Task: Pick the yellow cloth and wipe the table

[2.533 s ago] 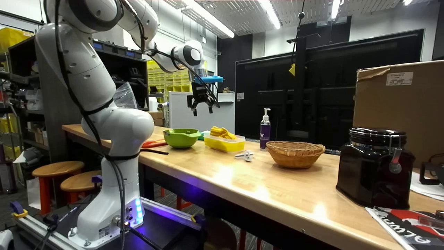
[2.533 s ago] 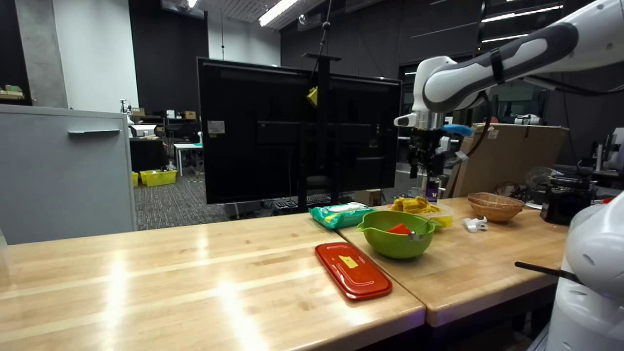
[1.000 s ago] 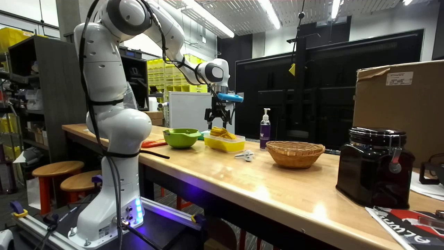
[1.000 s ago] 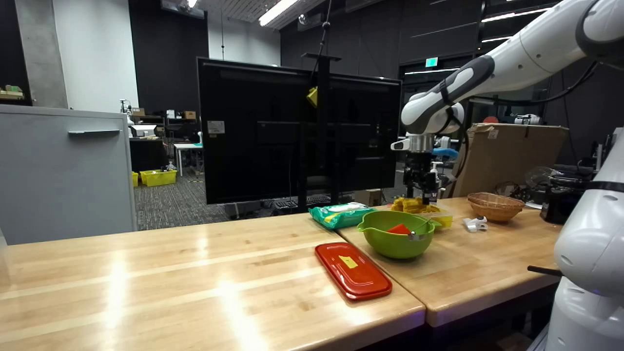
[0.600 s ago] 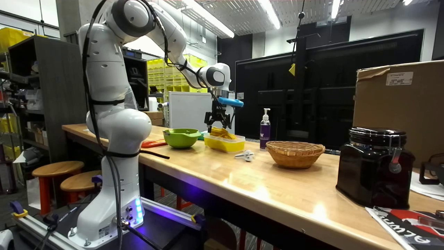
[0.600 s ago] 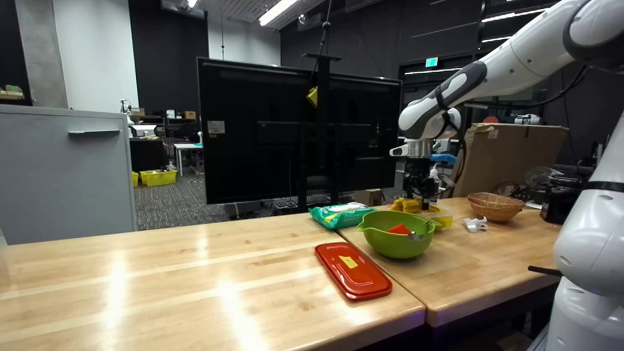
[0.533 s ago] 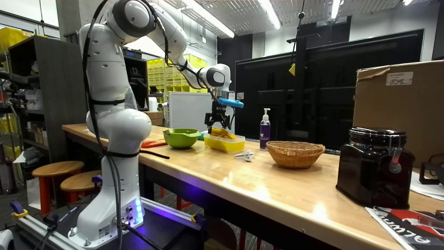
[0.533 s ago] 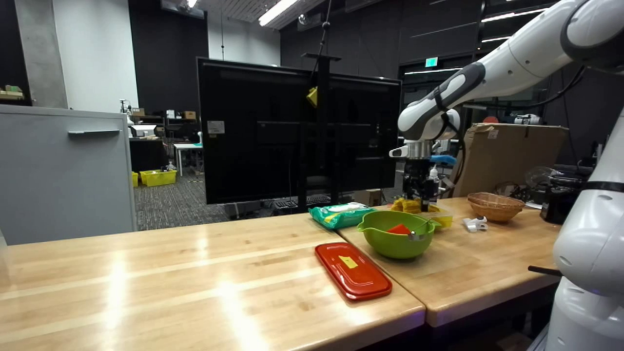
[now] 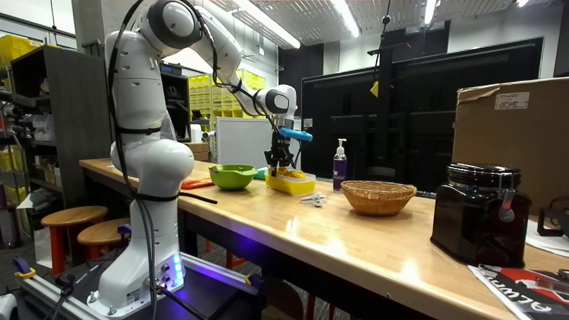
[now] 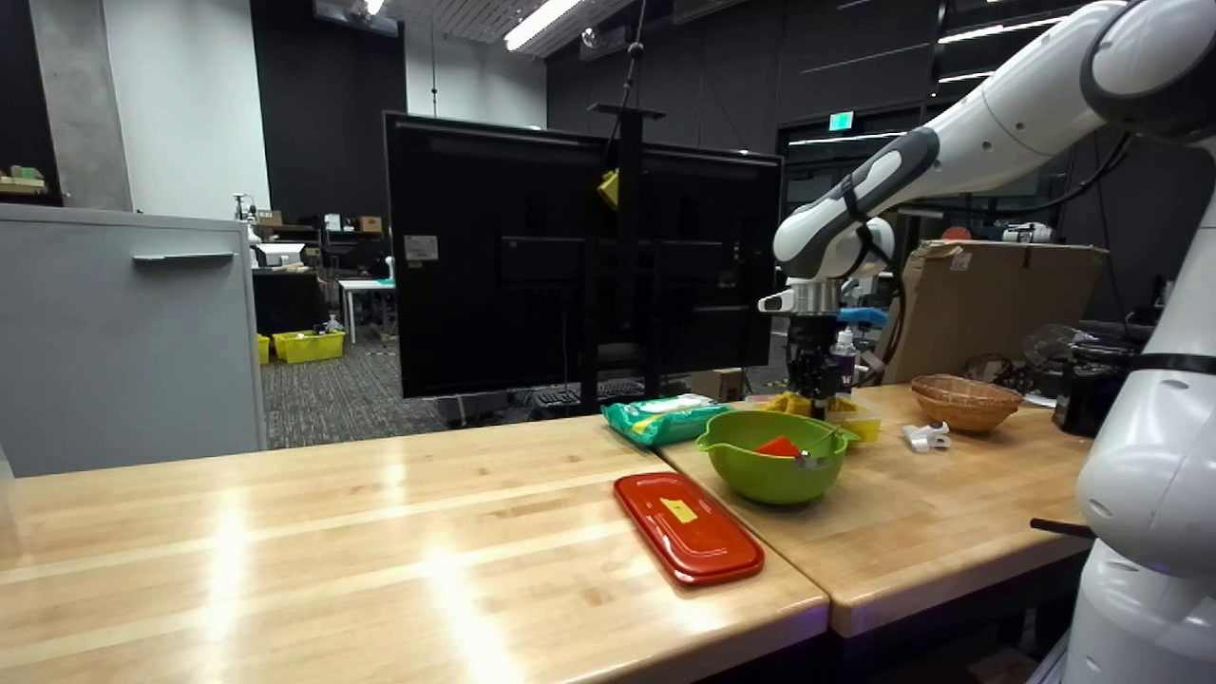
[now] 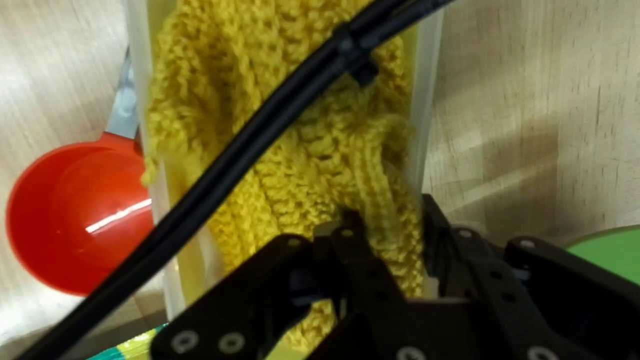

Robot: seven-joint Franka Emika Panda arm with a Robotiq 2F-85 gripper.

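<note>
The yellow cloth (image 11: pixel 300 190), a knitted piece, lies bunched in a clear container with a yellow bottom (image 9: pixel 290 186) on the wooden table (image 9: pixel 355 240). My gripper (image 11: pixel 390 207) points down into it, its jaws part-way together. In the wrist view one finger presses into the cloth, while the opposite finger is outside the container's side wall (image 11: pixel 425 100). A fold of cloth and that wall lie between them. Whether they grip firmly is unclear. In both exterior views the fingertips are partly hidden by the cloth (image 10: pixel 788 404) and container.
Close by the container are a green bowl (image 9: pixel 233 178), a red measuring cup (image 11: pixel 75 220), a green wipes packet (image 10: pixel 665 420) and a pump bottle (image 9: pixel 339 171). A wicker basket (image 9: pixel 378 200), white plastic piece (image 9: pixel 316 199), black jar (image 9: pixel 482 218) and red lid (image 10: pixel 689 532) also occupy the table.
My arm has come across and down onto the container. The jaws have drawn closer together around the cloth's edge. The container has shifted slightly, and the cloth sits lower in it.
</note>
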